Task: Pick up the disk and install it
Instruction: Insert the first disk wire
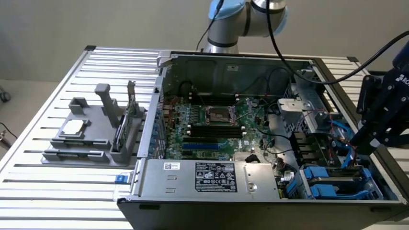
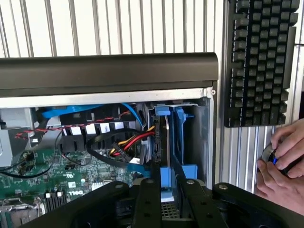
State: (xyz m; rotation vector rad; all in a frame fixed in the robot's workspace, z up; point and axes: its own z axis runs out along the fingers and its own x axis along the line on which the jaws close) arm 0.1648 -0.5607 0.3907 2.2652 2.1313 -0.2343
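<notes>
Broadly, a slatted metal surface (image 1: 38, 191) carries an open computer case (image 1: 255, 206) lying on its side, with its green motherboard (image 1: 211, 129) exposed and a labelled power supply (image 1: 211, 177) at the near edge. On the exterior view's left of the case sits a grey fixture (image 1: 83, 139) holding a small square silver chip (image 1: 73, 126) and an upright thin card (image 1: 131, 103). A black keyboard (image 2: 259, 61) lies on the surface beside the case in the wrist view, and a person's hand (image 2: 282, 164) rests near it on a small device.

The gripper (image 1: 370, 141) hangs over the drive bay at the case's near corner on the exterior view's right. The disk (image 2: 167, 147) stands on edge in its blue carrier, seemingly partway into the blue-railed bay (image 2: 187, 137), though the depth is hard to judge. The gripper's dark fingers (image 2: 147, 204) flank the carrier's end and are part open, not closed on the disk. Red, yellow and black cables (image 2: 128, 142) run just beside the bay.
</notes>
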